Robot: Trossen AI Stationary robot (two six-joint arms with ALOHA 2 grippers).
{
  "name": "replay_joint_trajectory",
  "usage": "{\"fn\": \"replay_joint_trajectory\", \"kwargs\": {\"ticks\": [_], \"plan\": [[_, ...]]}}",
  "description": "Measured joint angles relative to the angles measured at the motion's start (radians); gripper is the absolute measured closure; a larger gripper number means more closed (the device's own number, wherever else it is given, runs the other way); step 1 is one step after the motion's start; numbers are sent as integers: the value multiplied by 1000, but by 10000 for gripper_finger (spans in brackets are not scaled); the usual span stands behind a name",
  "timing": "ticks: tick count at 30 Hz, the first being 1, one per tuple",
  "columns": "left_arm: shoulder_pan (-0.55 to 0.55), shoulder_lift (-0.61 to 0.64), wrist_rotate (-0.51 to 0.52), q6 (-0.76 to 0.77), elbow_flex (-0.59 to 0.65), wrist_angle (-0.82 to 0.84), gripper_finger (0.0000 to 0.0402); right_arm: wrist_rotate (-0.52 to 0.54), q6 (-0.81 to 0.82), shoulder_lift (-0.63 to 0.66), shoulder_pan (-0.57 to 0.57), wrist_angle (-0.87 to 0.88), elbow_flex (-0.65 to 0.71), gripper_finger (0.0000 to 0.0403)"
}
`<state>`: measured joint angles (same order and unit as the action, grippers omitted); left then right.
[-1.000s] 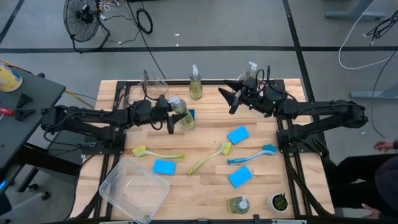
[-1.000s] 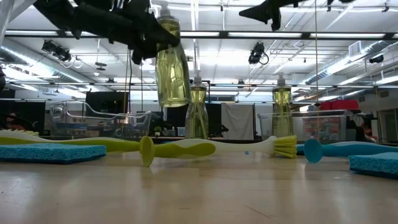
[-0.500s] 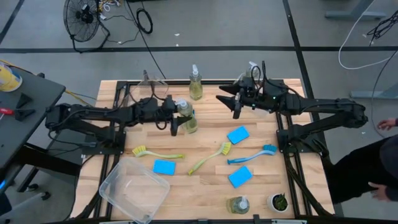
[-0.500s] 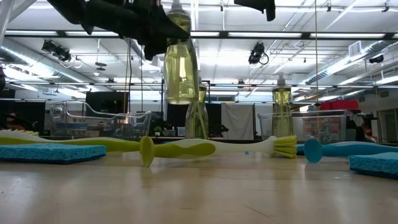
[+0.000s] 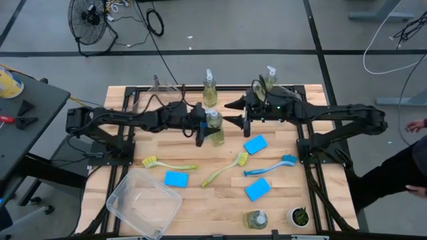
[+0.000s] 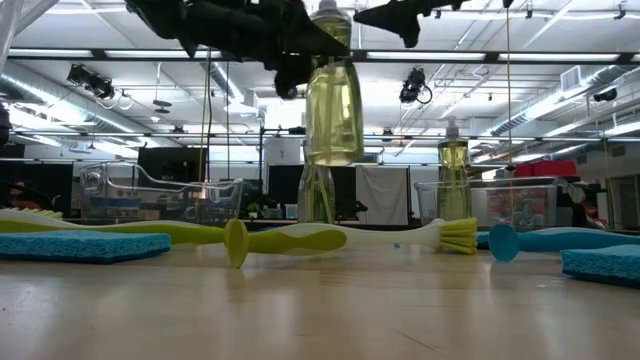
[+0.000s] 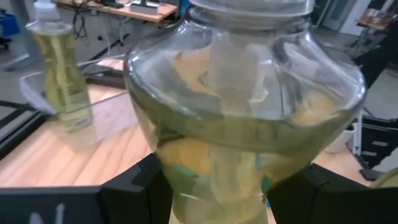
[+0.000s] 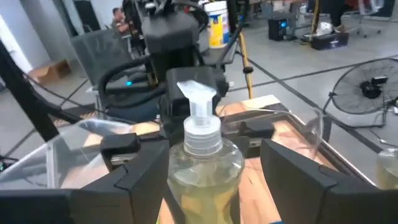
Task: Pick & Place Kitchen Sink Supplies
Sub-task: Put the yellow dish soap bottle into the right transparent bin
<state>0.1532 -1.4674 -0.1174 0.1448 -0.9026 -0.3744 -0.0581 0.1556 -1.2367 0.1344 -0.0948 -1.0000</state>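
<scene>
The small clear pump bottle of yellow-green soap [image 5: 215, 127] hangs upright above the middle of the wooden table [image 5: 200, 200], clear of the surface in the low view. The left gripper [image 5: 202, 127] is clamped on its body — dark fingers [image 7: 134, 186] press both sides. The right gripper [image 5: 233, 112] faces it from just beside, fingers spread wide, the bottle's white pump between them, not touching. Below lie a yellow-green long-handled dish brush [image 5: 225, 169], a flat blue rectangular sponge [image 5: 255, 145] and a clear plastic bin [image 5: 143, 203] — well apart.
</scene>
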Motion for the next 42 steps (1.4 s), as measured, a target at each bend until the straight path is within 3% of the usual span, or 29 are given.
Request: {"fn": "replay_joint_trajectory", "kwargs": {"ticks": [4, 42], "plan": [[-1, -33, -13, 0, -24, 6, 196, -47, -7, -33, 0, -7, 0, 148], [0, -42, -38, -1, -35, 22, 197, -65, 72, -132, 23, -172, 1, 149]]}}
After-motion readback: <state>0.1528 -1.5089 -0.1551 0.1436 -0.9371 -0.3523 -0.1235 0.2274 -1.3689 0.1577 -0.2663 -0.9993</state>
